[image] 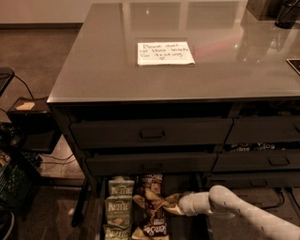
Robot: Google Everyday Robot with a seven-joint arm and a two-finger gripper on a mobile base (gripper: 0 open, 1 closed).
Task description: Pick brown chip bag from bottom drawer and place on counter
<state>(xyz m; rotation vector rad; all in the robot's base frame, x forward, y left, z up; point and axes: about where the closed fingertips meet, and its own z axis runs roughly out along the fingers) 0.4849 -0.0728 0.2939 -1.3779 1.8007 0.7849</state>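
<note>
The bottom drawer (189, 228) is pulled open below the cabinet's two handled drawer fronts. In it lies the brown chip bag (153, 224), dark with white lettering, my gripper's tan-gold fingers over it. My gripper (174, 205), at the end of the white arm coming in from the lower right, is down in the drawer, shut on the brown bag. The glossy grey counter (93, 70) lies above with the white handwritten note (165, 53) on it.
Green-and-white Kettle bags (117, 206) lie in the drawer just left of the brown bag. A second column of drawers (262, 161) is at the right. Dark objects (286, 11) stand at the counter's far right corner. Cables and a black crate (11, 187) sit on the floor at left.
</note>
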